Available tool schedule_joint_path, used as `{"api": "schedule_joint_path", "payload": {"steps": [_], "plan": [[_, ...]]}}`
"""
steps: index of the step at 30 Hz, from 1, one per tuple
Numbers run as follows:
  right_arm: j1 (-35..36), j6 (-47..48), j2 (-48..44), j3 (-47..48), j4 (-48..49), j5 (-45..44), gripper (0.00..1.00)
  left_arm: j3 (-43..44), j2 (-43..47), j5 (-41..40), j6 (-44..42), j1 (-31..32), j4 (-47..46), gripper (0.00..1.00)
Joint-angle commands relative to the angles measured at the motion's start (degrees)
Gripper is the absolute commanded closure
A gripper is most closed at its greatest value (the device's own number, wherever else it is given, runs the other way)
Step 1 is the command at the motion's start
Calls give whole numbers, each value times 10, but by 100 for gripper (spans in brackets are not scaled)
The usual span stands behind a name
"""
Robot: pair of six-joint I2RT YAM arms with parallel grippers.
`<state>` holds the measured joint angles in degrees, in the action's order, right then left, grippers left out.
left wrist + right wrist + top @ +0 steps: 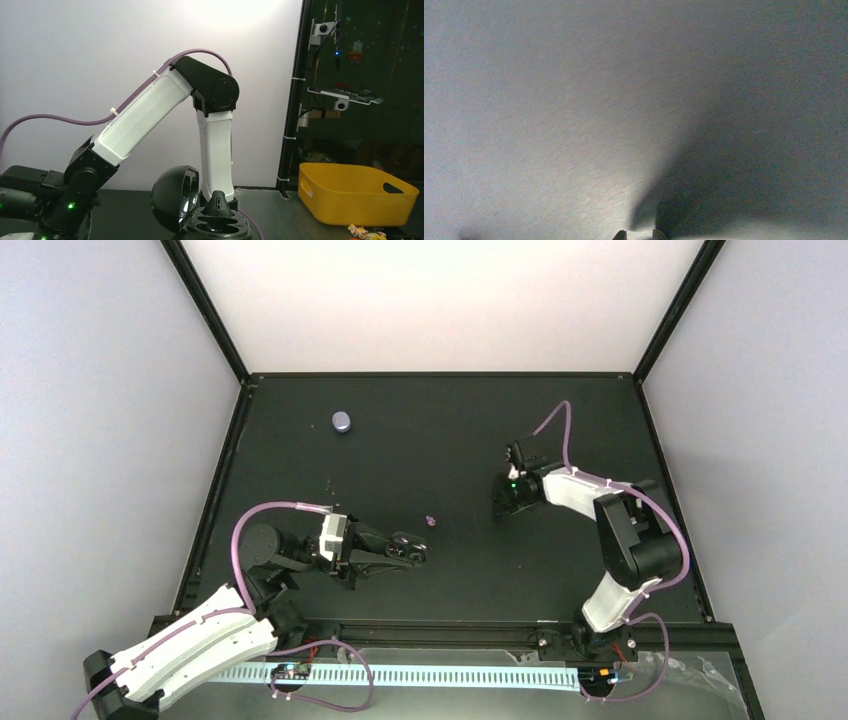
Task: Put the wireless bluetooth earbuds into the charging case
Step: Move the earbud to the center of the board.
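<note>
table [450,440] black | charging case [342,421] lavender | earbud [430,521] purple | bin [350,197] yellow

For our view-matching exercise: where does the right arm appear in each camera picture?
Top external: right arm, right half, elbow bent.
Left wrist: right arm, centre, white, arched.
Right wrist: only its fingertips, bottom edge.
Shared landmark: green wrist light, top and left-wrist views.

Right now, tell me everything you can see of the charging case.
The charging case is a small, rounded lavender-grey pebble that looks like smooth plastic. It sits alone on the black table, toward the far left corner. In the overhead view it is too small to tell whether the lid is open or shut. Nothing but the table touches it, and neither wrist view shows it.
</note>
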<state>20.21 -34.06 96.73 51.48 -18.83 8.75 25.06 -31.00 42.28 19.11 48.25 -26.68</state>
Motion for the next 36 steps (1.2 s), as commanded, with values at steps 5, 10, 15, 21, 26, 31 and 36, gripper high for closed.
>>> {"api": "schedule_joint_path", "payload": {"steps": [5,10,15,21,26,31,36], "plan": [[64,32,-1,39,-37,6,83,13,-2,12,1,3,-18,98],[72,42,-62,40,-51,-25,73,13,-3,11,1,3,-18,98],[95,87,-86,39,-73,-36,71,14,-4,10,-2,3,-18,98],[96,56,-127,-37,-18,-95,67,15,-3,7,-5,3,-13,98],[73,19,-121,-73,49,-60,58,16,-4,8,-6,3,-11,98],[62,8,-81,-67,84,-29,51,17,-3,8,-8,3,-7,99],[61,9,-52,-59,98,-21,48,17,-3,6,-9,3,-5,98]]}}
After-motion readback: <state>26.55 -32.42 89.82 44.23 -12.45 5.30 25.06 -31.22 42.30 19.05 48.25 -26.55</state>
